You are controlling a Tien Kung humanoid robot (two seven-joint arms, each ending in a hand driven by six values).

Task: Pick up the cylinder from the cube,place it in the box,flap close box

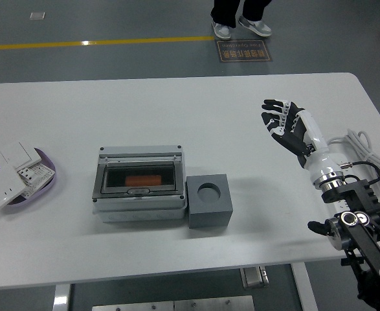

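Observation:
A grey box (138, 183) sits left of centre with its clear flap lid down; an orange cylinder (142, 179) shows through the window inside it. A dark grey cube (209, 199) with an empty round hole on top stands against the box's right side. My right hand (279, 119) hovers over the table's right part, well away from the box, fingers spread and holding nothing. The left arm is out of view.
A purple dish (47, 183) with white switch plates lies at the far left. A white power strip (355, 170) and coiled cable (363, 144) lie at the right edge. A person's legs (240, 16) stand on the floor beyond the table.

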